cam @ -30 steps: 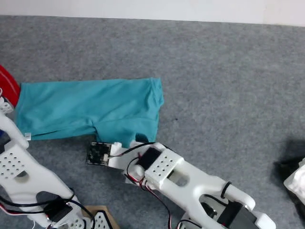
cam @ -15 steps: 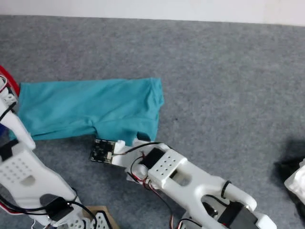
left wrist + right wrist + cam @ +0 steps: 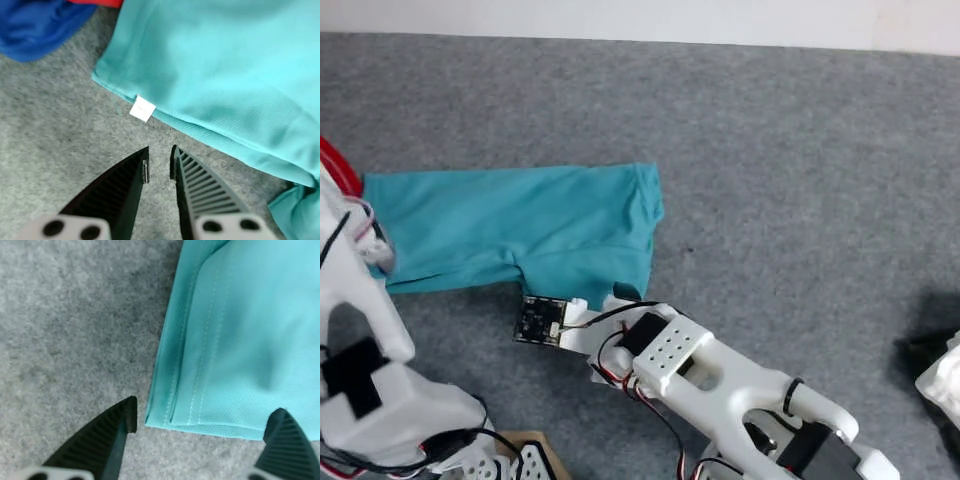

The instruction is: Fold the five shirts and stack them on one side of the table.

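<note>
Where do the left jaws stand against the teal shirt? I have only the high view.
Observer: The left jaws are slightly open over the bare table, just short of the white tag on the hem of the teal shirt.
Operator: And the right jaws?
Observer: Wide open, with the shirt's stitched corner lying between them.
Operator: What is beside the tag?
Observer: A blue cloth lies on the table beyond the shirt's edge there.

High cam fixed overhead, looking down on grey carpeted table [image 3: 800, 150]. 2 wrist cams close, aimed down; all 3 share teal fabric shirt [image 3: 520, 225].
</note>
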### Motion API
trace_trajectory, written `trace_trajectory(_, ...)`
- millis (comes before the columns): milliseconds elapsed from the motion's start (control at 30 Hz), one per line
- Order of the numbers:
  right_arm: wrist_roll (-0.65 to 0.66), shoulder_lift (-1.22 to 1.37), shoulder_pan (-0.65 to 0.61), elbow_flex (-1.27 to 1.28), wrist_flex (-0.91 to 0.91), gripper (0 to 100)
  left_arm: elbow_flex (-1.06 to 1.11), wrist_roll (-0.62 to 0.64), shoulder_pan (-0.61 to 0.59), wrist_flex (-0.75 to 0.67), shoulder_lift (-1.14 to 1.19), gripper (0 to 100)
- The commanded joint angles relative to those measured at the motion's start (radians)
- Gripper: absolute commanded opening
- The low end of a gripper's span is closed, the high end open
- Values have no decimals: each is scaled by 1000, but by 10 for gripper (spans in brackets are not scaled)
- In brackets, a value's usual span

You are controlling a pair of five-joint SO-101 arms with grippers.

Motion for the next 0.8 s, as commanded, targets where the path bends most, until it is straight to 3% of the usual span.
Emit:
trace_trajectory(0,17,-31,45,21,-65,380,203,-6,13,-163,-97,94)
trace_trajectory(267,17,-31,94,67,-165,375,357,2,2,-324,-105,94)
trace_trajectory(567,-15,-33,101,71,-229,53,355,2,-68,-354,-105,92)
trace_trajectory(767,-61,-44,120,65,-226,7,357,2,-87,-367,-105,91)
